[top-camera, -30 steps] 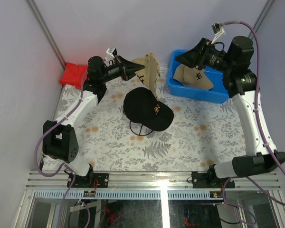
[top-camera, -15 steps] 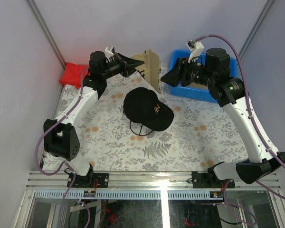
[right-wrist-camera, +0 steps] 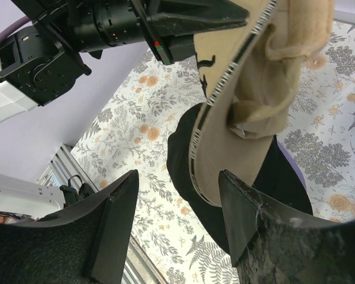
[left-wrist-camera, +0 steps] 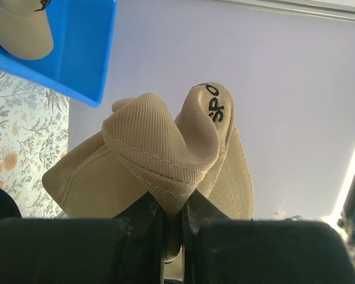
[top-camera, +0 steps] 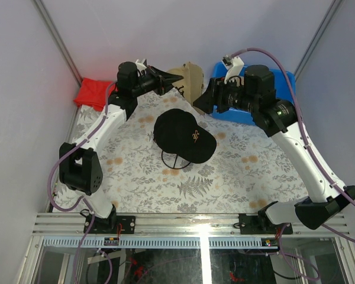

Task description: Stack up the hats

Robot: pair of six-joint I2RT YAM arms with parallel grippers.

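Tan hat [left-wrist-camera: 160, 148], pinched in left fingers [left-wrist-camera: 145, 228], shows black letters "SPO".

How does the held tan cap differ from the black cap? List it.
Colour: the tan cap is khaki, the black cap black. Support: the tan cap hangs pinched in the left gripper; the black cap sits at mid-table, held by no gripper. Shape: the tan cap is crumpled, the black cap domed, crown up. Both are brimmed caps with embroidered marks.
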